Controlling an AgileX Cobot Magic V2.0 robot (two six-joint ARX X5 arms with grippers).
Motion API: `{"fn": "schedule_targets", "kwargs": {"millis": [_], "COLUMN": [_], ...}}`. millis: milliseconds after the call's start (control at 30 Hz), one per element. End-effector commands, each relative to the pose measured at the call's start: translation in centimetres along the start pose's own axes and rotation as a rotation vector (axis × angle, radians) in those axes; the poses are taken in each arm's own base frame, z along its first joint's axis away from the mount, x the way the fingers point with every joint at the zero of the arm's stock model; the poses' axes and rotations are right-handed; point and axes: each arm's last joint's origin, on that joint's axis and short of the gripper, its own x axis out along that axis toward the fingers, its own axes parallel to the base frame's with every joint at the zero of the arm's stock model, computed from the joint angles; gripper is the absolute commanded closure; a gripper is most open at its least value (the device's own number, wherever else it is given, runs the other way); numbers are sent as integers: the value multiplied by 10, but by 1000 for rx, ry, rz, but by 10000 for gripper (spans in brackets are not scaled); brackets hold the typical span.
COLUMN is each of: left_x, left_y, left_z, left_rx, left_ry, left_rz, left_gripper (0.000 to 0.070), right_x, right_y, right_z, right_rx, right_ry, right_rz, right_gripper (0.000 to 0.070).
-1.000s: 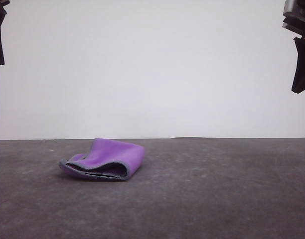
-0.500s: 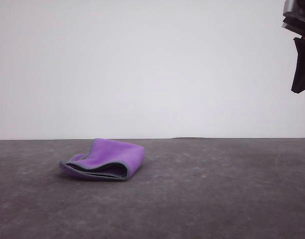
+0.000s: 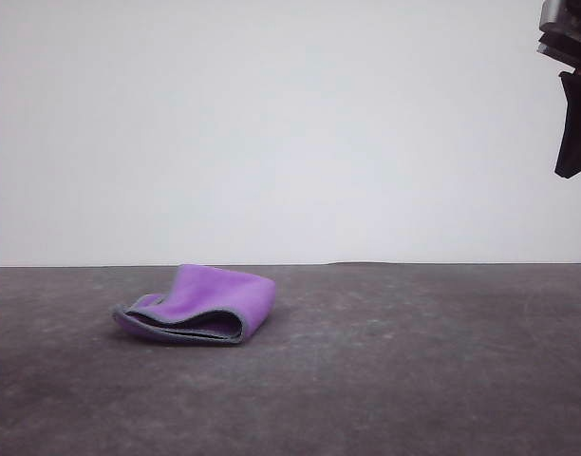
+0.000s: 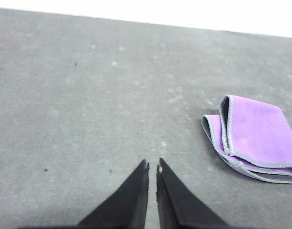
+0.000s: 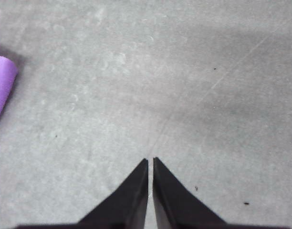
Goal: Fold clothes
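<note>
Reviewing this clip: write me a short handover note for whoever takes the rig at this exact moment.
Left gripper: shut, empty, above bare table, the cloth off to one side of it.
Right gripper: shut, empty, raised high at the right edge in the front view, over bare table.
Cloth: lies on the grey table, left of centre, folded over with purple outside and grey edging showing; the layers gape loosely at the front.
Done: the cloth is folded over and released.
Left: possibly flatten or tidy the fold; I cannot tell whether another fold is wanted.

Dark grey tabletop (image 3: pixel 414 380), mottled w/ pale scuffs & a few small dark specks. Faint thin scratch runs diagonally across it. Plain white wall (image 3: pixel 290 133) behind.
</note>
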Motion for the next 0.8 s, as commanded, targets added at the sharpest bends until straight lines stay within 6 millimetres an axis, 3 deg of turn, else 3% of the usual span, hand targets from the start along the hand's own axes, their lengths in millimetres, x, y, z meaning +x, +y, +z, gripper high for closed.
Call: {"fn": "schedule_targets", "kwargs": {"millis": [0, 500, 767], "left_x": [-1, 3, 4], "left_y": [0, 5, 5], "left_z": [-3, -32, -34], "left_rx": [-5, -8, -2], "left_ry": [-23, -7, -4], "left_rz": [11, 57, 65], "left_gripper": [684, 684, 684], "right_x": [-1, -1, -1], "right_y": [0, 0, 0], "right_z": [3, 3, 3], "right_rx": [4, 4, 4], "right_ry": [-8, -9, -9], "right_rz": [2, 2, 2], "right_gripper": [688, 688, 688]}}
